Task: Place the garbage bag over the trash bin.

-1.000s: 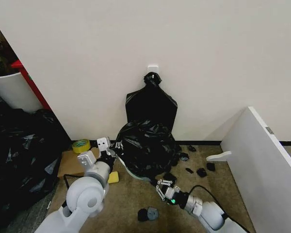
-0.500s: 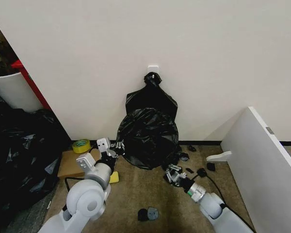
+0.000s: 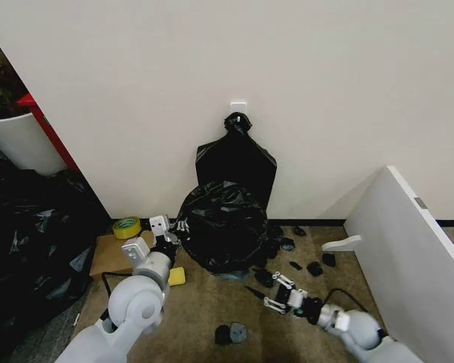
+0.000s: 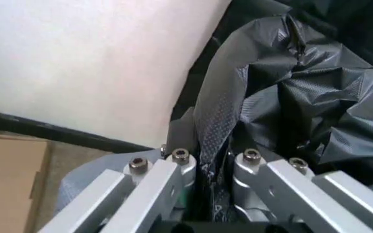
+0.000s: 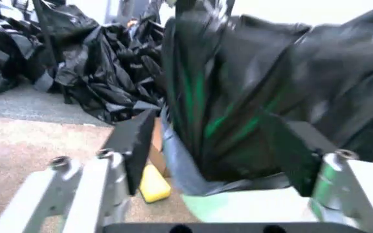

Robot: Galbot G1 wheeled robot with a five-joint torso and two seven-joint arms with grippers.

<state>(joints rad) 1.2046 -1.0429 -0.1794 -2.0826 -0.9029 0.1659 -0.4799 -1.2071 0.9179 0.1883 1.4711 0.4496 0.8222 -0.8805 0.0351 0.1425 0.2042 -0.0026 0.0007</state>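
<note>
While the garbage bag (image 3: 225, 227) sits draped over the trash bin (image 5: 251, 206) on the floor against the wall, L gripper (image 3: 175, 229) is clamped on a fold of bag film at its left edge; left wrist view shows plastic pinched between near-closed fingers (image 4: 173, 167). R gripper (image 3: 271, 291) hangs low, just off the bag's right-front hem, jaws spread wide, holding nothing. Bag lies fwd and left of it. L arm is the one touching; R is near, apart. Bin stands upright, long axis vertical, so bag's mouth faces down; white-green bin wall peeks below the hem in right wrist view.
</note>
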